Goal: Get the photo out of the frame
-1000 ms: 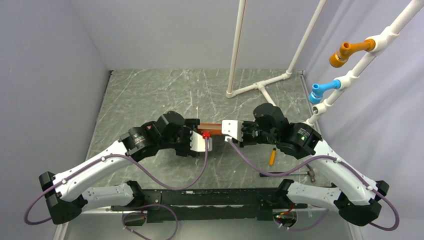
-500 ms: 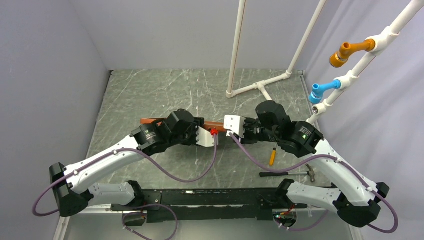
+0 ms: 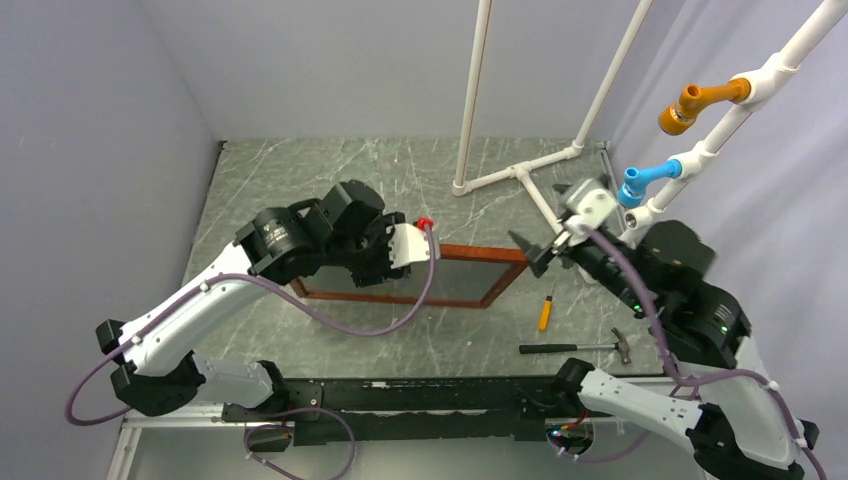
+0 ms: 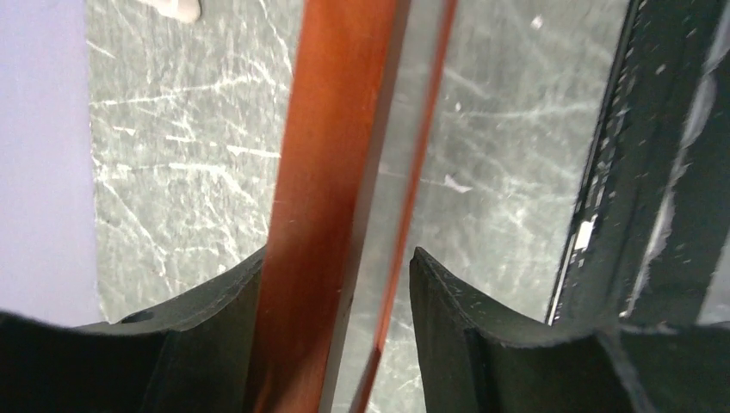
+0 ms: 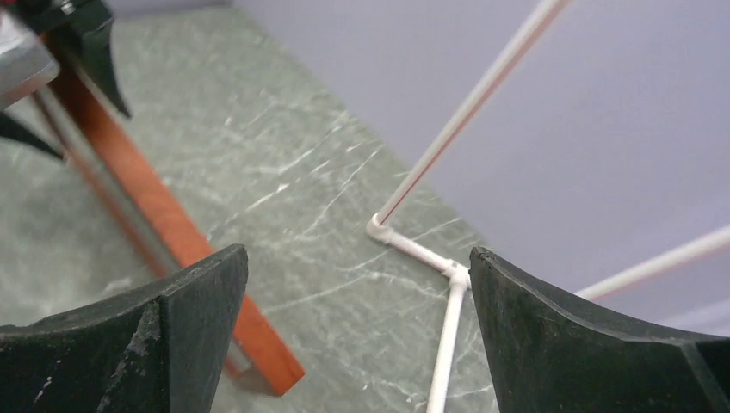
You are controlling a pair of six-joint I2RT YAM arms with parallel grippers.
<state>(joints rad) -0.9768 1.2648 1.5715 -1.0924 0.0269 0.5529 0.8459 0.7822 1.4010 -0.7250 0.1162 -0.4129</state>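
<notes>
The frame (image 3: 505, 284) is a thin reddish-brown rectangle, and a plain grey panel fills its opening. My left gripper (image 3: 378, 262) is shut on the frame's far rail near its middle. In the left wrist view that rail (image 4: 336, 129) runs between the fingers (image 4: 215, 344) and lies against the left pad. My right gripper (image 3: 548, 222) hangs open, just right of the frame's right end and apart from it. In the right wrist view the frame's corner (image 5: 258, 344) is up off the table and shows between the open fingers, beside the left one. The photo is out of view.
A white pipe stand (image 3: 520, 172) rises from the table's back right, close behind my right gripper. An orange-handled tool (image 3: 544, 312) and a hammer (image 3: 575, 347) lie near the right front. Orange (image 3: 690, 105) and blue (image 3: 640, 183) fittings stick out of the right-hand pipe.
My right gripper opened, let go of the frame and drew back to the right. The left arm swung the frame from edge-on until its face shows.
</notes>
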